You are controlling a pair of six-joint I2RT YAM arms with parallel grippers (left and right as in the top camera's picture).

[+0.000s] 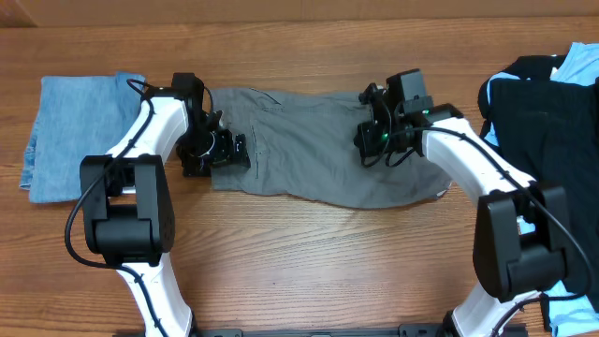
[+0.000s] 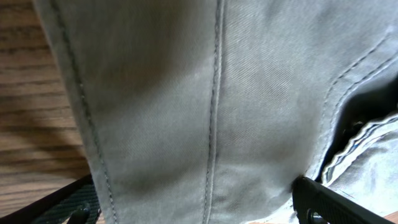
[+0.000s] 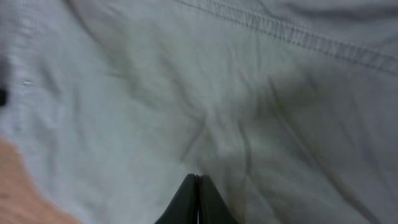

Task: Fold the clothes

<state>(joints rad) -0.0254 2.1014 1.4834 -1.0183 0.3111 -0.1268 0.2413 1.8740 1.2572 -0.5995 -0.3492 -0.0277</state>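
The grey garment (image 1: 309, 150) lies spread across the middle of the table, the seams at its left end running across its width. My left gripper (image 1: 225, 150) sits at the garment's left end. In the left wrist view its fingers (image 2: 199, 208) are wide apart, with grey cloth (image 2: 186, 112) and a stitched seam filling the gap. My right gripper (image 1: 374, 140) is above the garment's right part. In the right wrist view its fingers (image 3: 199, 186) are closed together above the grey cloth (image 3: 155, 93), and creases run up beyond the tips. A denim-blue garment (image 1: 80, 136) lies at the far left.
A black garment (image 1: 533, 122) is heaped at the right edge, with light blue cloth (image 1: 580, 61) behind it and more light blue (image 1: 573, 309) at the bottom right corner. Bare wooden table (image 1: 328, 262) lies in front of the grey garment.
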